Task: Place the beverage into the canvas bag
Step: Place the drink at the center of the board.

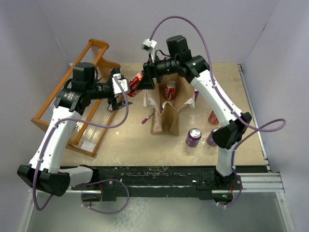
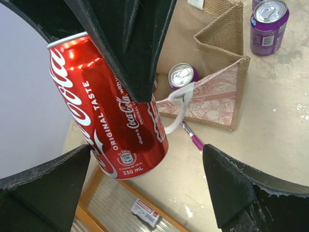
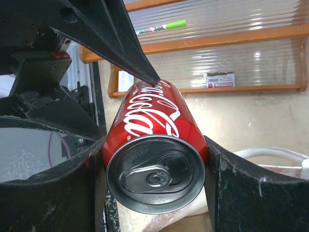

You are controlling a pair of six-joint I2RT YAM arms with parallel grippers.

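The worktop (image 1: 125, 140) is a pale tan board, scuffed and smeared with white patches. Plain lavender-grey walls (image 1: 43, 29) close it in, and a dark base plate (image 1: 159, 174) runs along its near edge. An orange slatted wooden rack (image 1: 98, 48) lies along the left side. It holds a green-capped marker (image 3: 164, 25) and a small white packet (image 3: 219, 79) whose print is too small to read.

The red aluminium drink can (image 1: 135, 83) hangs in the air just left of the tall tan-brown canvas bag (image 1: 166, 121). The bag stands open in the middle of the worktop and has white loop handles and a pink-patterned side panel. The right gripper (image 1: 145, 79) holds the can on its side, jaws closed on its body. The left gripper (image 1: 117, 92) has its jaws spread wide about the can's base end, not gripping it. In white, the can reads "Coca-Cola", "ORIGINAL TASTE" and "330 mL".

Inside the bag stands another can (image 1: 170, 90), silver top up. Right of the bag on the worktop stand a purple can (image 1: 193, 137) and a second red can (image 1: 213, 117). A magenta-tipped pen (image 1: 145, 120) lies by the bag's left side.
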